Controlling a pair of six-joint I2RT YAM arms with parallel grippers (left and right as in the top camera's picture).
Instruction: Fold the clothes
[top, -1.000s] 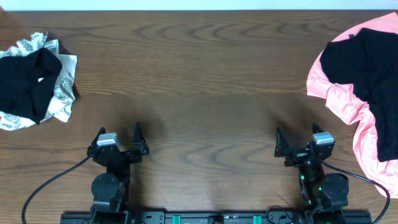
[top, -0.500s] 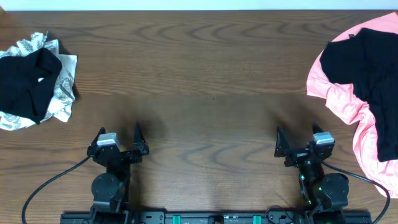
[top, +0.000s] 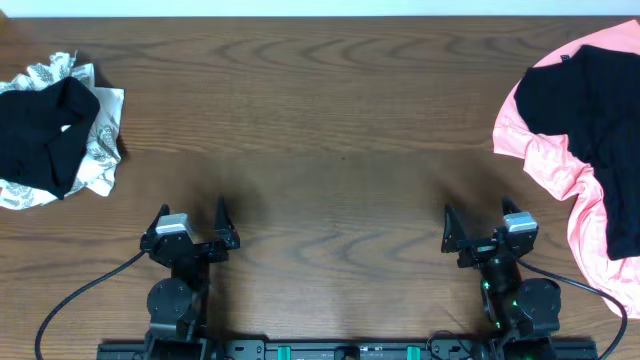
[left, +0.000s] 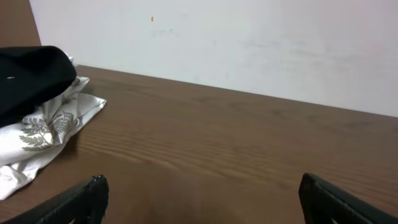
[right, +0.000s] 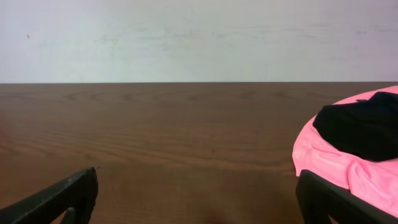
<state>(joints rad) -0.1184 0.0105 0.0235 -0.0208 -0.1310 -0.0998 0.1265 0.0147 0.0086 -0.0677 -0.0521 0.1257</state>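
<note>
At the far right edge of the wooden bench (top: 330, 120) lies a crumpled plain black fabric shirt (top: 590, 100). It is spread on top of a salmon-pink fabric tee (top: 545, 165), which shows around it on the left and near sides. Both run off the right edge of the overhead view, so we cannot tell their full outline. We judge the heap's long axis to run near to far.

From the right tool (top: 478, 215) this heap lies to the right and farther away, well apart, and the right arm is plainly the nearer one. At the far left sits a second heap: a bunched black garment (top: 40, 130) resting on a white-grey leaf-patterned cloth (top: 100, 155), far and left of the left tool (top: 190, 212).

We count four garments in two heaps, and two tools. Both tools have their fingers spread apart and hold nothing, parked at the near edge. No garment looks folded yet, so we reckon the task is at its start.
</note>
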